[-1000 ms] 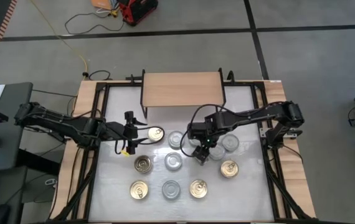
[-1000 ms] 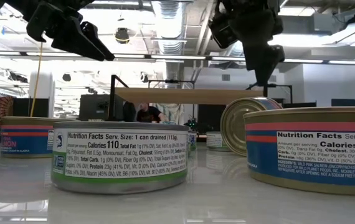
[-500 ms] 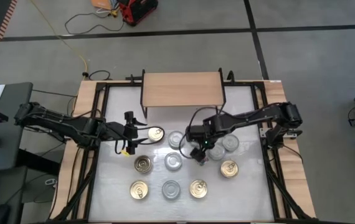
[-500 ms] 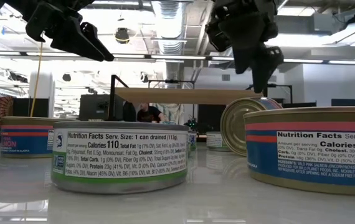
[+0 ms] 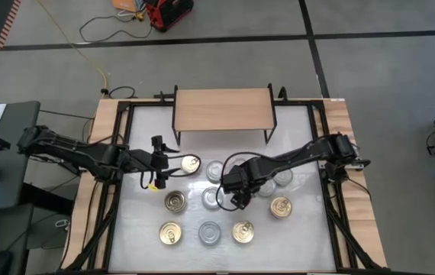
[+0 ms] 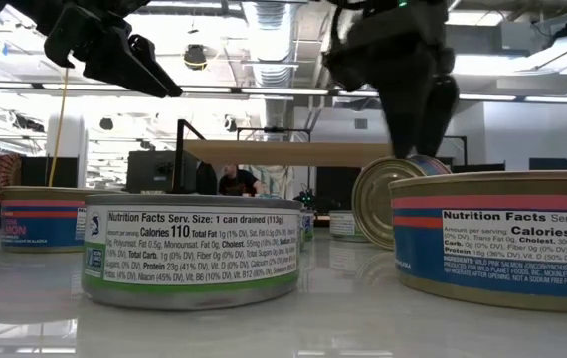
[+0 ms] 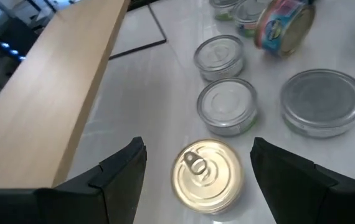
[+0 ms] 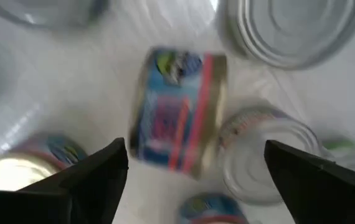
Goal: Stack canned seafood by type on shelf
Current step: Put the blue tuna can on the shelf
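The bare shelf (image 5: 222, 109) is seen at the table's far edge, the tins (image 5: 211, 198) are scattered on the tabletop before it, one tipped can (image 8: 179, 111) is framed by the wide-open right gripper (image 5: 236, 197), and a gold-topped can (image 7: 207, 175) lies between the parted fingers of the left gripper (image 5: 159, 163).

The shelf (image 5: 223, 109) stands at twelve o'clock on the table (image 5: 301, 237), with the cans (image 5: 210, 198) grouped in front of it around the centre. One can (image 5: 191, 163) lies at about ten o'clock of the group, just beside the left gripper (image 5: 159, 164). The right gripper (image 5: 231, 198) hangs over the middle of the group, above a can lying on its side (image 8: 176, 118). Three cans (image 5: 210, 232) form the row at six o'clock.
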`<action>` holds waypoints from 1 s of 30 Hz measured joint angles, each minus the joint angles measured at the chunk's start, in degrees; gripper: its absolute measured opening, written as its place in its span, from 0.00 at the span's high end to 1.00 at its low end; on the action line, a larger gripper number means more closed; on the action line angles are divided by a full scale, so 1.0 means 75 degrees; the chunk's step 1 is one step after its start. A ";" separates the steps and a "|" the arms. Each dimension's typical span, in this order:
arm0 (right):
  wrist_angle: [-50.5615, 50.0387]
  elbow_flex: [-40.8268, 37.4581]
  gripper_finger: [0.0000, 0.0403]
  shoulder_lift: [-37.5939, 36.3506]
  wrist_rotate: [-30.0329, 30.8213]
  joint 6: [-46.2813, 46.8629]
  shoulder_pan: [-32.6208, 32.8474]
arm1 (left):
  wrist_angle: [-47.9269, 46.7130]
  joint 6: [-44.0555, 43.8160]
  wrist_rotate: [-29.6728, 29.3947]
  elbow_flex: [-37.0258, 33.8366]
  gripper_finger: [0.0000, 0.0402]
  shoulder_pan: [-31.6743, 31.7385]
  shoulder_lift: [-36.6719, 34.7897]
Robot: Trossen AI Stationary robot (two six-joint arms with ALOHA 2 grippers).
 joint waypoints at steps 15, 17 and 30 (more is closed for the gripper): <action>0.0173 -0.0023 0.07 0.0358 0.0099 0.0132 0.0020 | -0.0628 -0.0749 -0.0102 0.0001 0.31 0.0005 -0.1502; 0.0198 -0.0023 0.13 0.0356 0.0110 0.0132 0.0020 | -0.0663 -0.0797 -0.0034 0.0001 0.31 0.0003 -0.1647; 0.0371 -0.0350 0.47 0.0347 0.0182 0.0225 0.0298 | -0.0967 -0.0884 0.0155 0.0001 0.31 0.0003 -0.2027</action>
